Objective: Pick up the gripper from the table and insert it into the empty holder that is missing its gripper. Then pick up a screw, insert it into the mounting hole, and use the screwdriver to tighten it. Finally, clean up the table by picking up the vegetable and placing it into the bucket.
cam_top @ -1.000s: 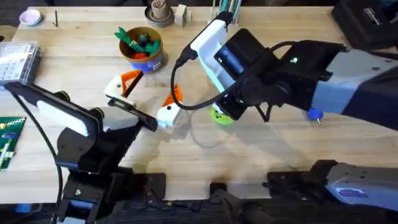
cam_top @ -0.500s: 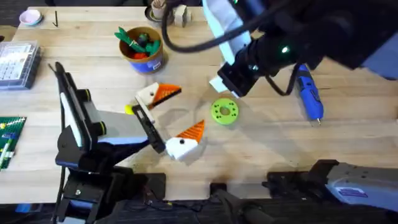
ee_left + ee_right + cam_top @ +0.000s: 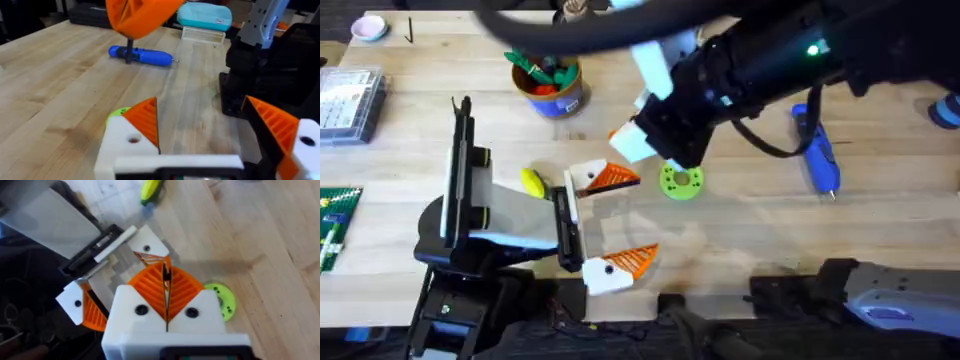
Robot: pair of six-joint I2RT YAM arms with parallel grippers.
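Fingers of the right gripper (image 3: 166, 290) are pressed together, orange ribbed pads meeting edge to edge w/ a small dark screw held between their tips. The left gripper (image 3: 628, 217) is spread wide and empty, one finger on each side of a bare patch of table (image 3: 740, 240).

Landmark = green disc (image 3: 680, 181), lying flat on the wood.
- right gripper: hanging just beyond the disc's far edge, above the wood, not touching it as far as I can tell.
- left gripper: beside the disc on the left arm's side; its farther finger lies near the disc, the other sits nearer the arm bases.
- vegetable (image 3: 532, 181): on the wood, further out from the disc than that farther finger, i.e. outside the open jaws, not between them.
- bucket (image 3: 565, 92): beyond the disc and off to the left-arm side, upright, green + red toys already in it.
- screwdriver (image 3: 817, 150): well apart from the disc on the right-arm side, lying down, no gripper on it.

All four fingers carry orange tips, so my read is the insert step is behind us; can't tell if any screw is tight. Step in hand looks like bringing the screw to the mounting hole on the left gripper.

Next, prob.: left arm stays still while the right arm brings the screw to the left gripper's farther finger. Right arm should then insert the screw into the hole there.
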